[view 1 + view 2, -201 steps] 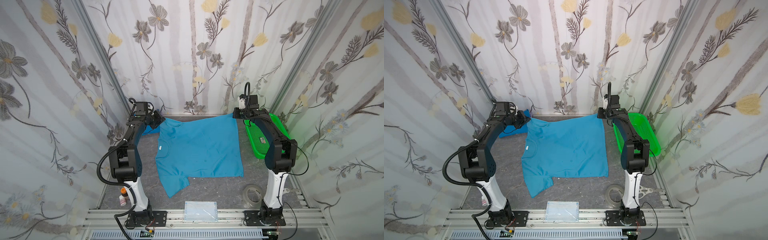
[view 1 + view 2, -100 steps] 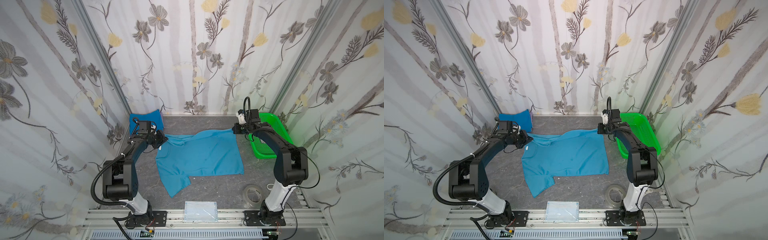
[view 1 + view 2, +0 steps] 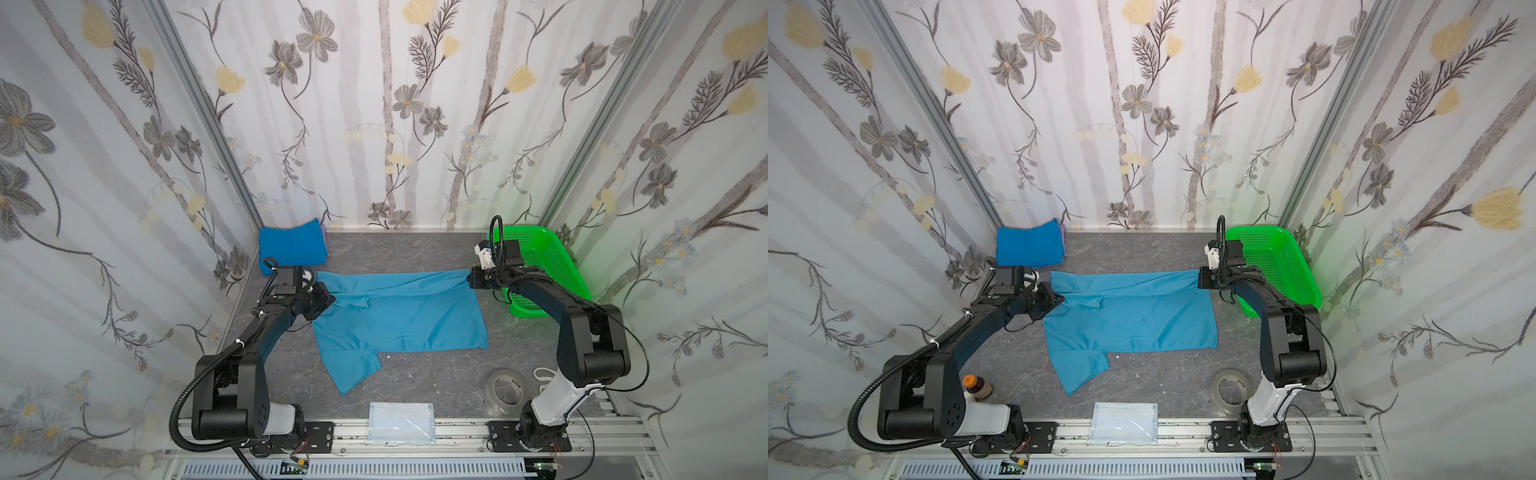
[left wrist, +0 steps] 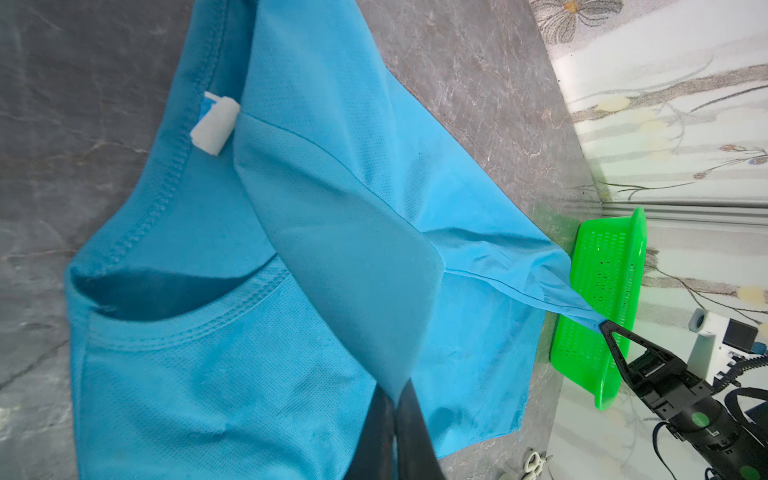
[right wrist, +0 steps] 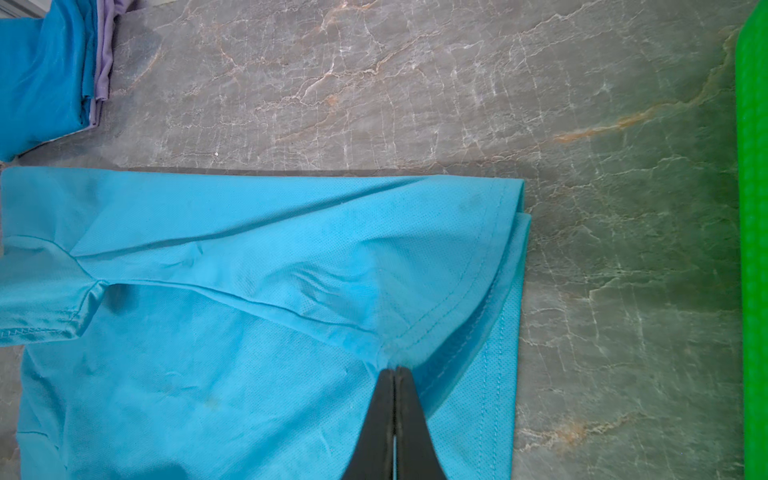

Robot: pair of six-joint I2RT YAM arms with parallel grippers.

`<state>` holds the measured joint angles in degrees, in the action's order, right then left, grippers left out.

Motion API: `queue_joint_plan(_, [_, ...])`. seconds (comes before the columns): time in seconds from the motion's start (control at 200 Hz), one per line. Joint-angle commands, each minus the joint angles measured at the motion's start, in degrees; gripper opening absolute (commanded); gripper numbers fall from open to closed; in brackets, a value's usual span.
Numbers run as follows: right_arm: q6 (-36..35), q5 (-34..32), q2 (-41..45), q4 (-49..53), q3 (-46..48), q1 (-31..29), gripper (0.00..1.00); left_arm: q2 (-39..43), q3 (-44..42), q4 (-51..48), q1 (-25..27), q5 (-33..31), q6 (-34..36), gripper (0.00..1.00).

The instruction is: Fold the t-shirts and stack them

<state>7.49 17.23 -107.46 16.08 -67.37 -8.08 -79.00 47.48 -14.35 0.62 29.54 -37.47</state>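
A teal-blue t-shirt [image 3: 399, 320] [image 3: 1133, 324] lies across the grey table, its far edge lifted and stretched between my two grippers. At the shirt's collar end my left gripper [image 3: 328, 301] [image 4: 395, 390] is shut on a fold of cloth, near the white neck label [image 4: 214, 126]. On the hem end my right gripper [image 3: 471, 277] [image 5: 394, 369] is shut on the cloth's corner. One sleeve [image 3: 353, 370] points toward the table's front. A royal blue t-shirt [image 3: 291, 247] [image 5: 41, 75] lies folded in the back left corner.
A green basket [image 3: 544, 270] [image 5: 752, 249] stands at the back right, just behind my right arm. A tape roll [image 3: 505, 390] lies at the front right, a pale packet of masks [image 3: 401, 422] at the front edge and a small bottle [image 3: 976, 384] by the left arm's base.
Both grippers have come down and toward the front with the shirt's far edge, laying it over the body. The folded royal blue shirt behind the left arm now shows.
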Motion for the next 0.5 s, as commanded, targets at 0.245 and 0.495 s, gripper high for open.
queue_joint_plan(0.245, [4.47,-6.4,-0.16,-1.68,4.57,1.22,0.0,4.23,-1.99,-4.45,-0.8,-3.47,2.14,0.0])
queue_joint_plan(0.495, [3.73,-4.25,3.45,-4.46,9.97,0.69,0.0,4.33,-3.78,-4.51,-0.24,-2.73,3.5,0.0])
